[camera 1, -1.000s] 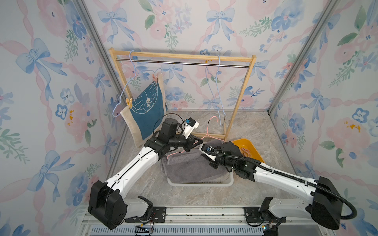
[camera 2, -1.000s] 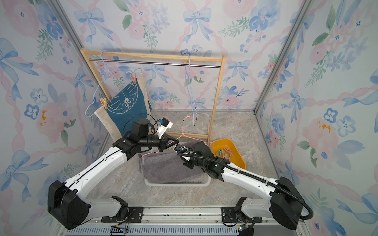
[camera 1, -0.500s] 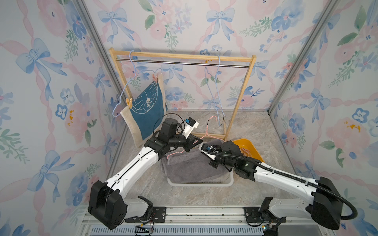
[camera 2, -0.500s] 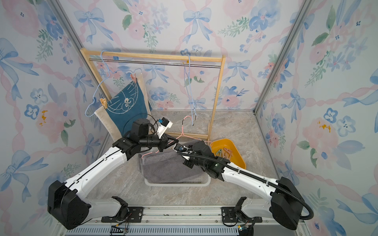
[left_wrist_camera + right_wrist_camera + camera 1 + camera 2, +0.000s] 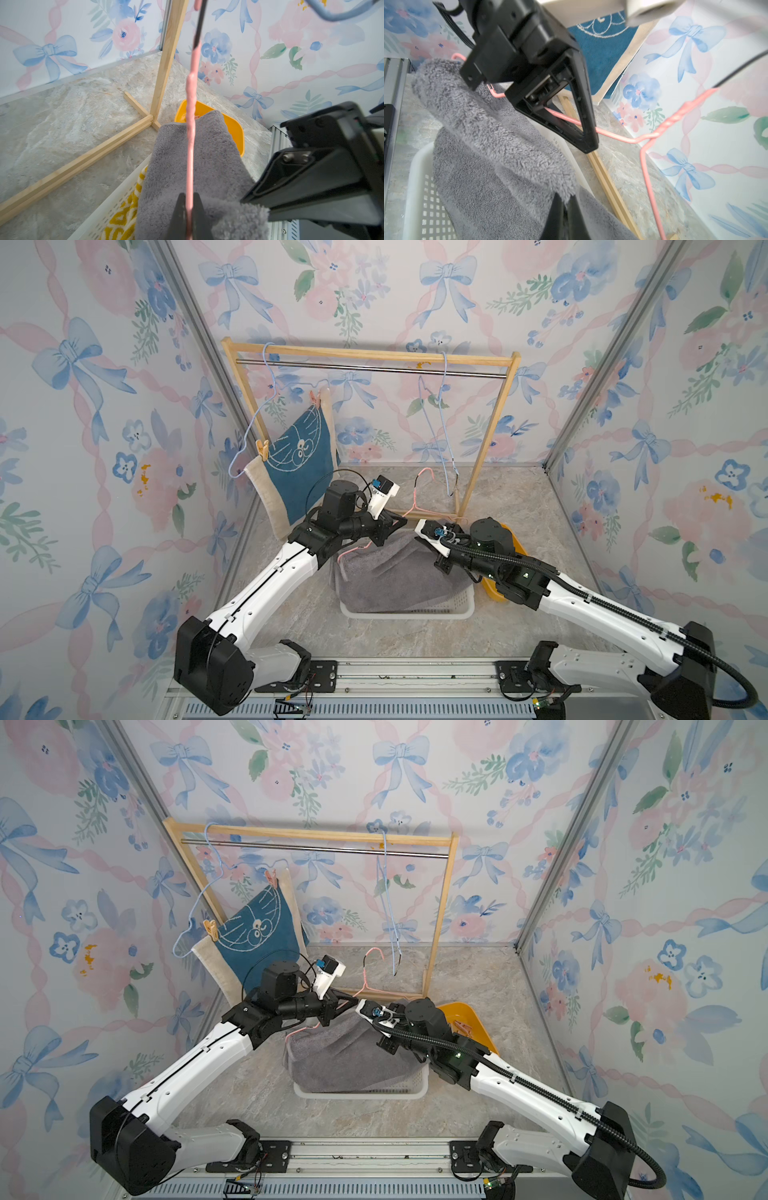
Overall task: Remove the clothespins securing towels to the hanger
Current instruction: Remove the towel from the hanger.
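My left gripper [image 5: 189,196] is shut on the wire of a pink hanger [image 5: 190,124] and holds it above the white basket [image 5: 407,614]. The grey towel [image 5: 386,572] hangs from that hanger into the basket. My right gripper [image 5: 566,202] is shut on the grey towel's [image 5: 498,145] fluffy edge. No clothespin shows on the grey towel. The dark blue towel [image 5: 303,460] hangs on a blue hanger [image 5: 249,435], pinned by a peach clothespin [image 5: 262,450] and a pink clothespin [image 5: 314,398]. A yellow-and-white towel [image 5: 124,218] lies in the basket under the grey one.
The wooden rack [image 5: 370,354] stands at the back, and a bare blue hanger [image 5: 442,427] hangs at its right end. An orange tray [image 5: 478,1015] holding loose clothespins [image 5: 461,1027] sits right of the basket, behind my right arm. The rack's foot bars [image 5: 83,160] run along the floor close to the basket.
The right gripper's jaws have closed on the grey towel's edge. The right gripper has risen, the left arm has hardly moved, and the left gripper still holds the pink hanger.
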Available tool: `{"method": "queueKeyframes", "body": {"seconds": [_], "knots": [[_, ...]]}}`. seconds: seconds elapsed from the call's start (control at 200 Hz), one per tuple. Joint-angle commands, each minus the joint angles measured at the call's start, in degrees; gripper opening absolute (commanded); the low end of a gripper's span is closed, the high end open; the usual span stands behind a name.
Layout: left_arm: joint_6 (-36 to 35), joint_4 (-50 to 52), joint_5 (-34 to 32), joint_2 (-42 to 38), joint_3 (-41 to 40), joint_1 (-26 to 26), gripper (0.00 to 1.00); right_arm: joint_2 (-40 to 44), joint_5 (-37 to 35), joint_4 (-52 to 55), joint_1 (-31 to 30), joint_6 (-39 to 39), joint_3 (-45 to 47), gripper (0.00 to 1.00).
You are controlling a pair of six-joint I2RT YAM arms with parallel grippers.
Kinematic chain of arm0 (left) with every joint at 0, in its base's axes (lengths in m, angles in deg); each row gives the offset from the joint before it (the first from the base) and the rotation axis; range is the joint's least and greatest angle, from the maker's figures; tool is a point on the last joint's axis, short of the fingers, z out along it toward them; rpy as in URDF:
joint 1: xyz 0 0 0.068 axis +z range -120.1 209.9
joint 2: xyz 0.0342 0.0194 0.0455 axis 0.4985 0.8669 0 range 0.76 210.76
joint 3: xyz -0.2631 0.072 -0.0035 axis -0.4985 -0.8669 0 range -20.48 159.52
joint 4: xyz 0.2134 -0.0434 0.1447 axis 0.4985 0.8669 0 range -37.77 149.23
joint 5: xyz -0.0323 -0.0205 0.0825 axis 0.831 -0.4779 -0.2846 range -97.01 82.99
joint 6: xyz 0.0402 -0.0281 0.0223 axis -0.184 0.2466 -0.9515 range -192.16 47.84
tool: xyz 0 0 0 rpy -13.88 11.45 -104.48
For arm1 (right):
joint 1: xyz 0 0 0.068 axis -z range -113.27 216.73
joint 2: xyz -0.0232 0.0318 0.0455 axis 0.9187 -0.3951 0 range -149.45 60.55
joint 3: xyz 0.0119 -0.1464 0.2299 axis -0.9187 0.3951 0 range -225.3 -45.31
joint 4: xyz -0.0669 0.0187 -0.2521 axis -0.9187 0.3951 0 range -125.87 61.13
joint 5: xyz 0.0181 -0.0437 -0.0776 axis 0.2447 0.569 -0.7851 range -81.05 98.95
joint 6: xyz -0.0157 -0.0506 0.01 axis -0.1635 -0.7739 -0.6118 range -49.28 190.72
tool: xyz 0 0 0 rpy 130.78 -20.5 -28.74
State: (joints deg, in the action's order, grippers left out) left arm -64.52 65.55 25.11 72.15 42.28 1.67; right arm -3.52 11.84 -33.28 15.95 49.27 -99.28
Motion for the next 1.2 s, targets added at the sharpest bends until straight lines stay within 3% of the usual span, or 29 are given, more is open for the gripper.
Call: {"method": "queueKeyframes", "body": {"seconds": [0.0,0.255,0.715,1.195], "knots": [[0.05,-0.86,-4.36,-2.27,-0.1,0.53,0.0,2.15,1.36,2.21,-0.28,0.56,-3.61,0.0],[0.53,-0.93,-11.47,-7.14,-0.56,1.2,0.0,2.87,0.92,6.81,0.08,-1.12,-9.33,0.0],[3.69,-1.1,-30.1,-14.91,-1.76,4.3,0.0,4.31,-1.27,7.39,1.47,-1.0,-16.13,0.0],[4.94,-2.59,-36.06,-18.07,-2.68,8.16,0.0,6.87,-2.85,10.42,1.89,-3.05,-23.1,0.0]]}}
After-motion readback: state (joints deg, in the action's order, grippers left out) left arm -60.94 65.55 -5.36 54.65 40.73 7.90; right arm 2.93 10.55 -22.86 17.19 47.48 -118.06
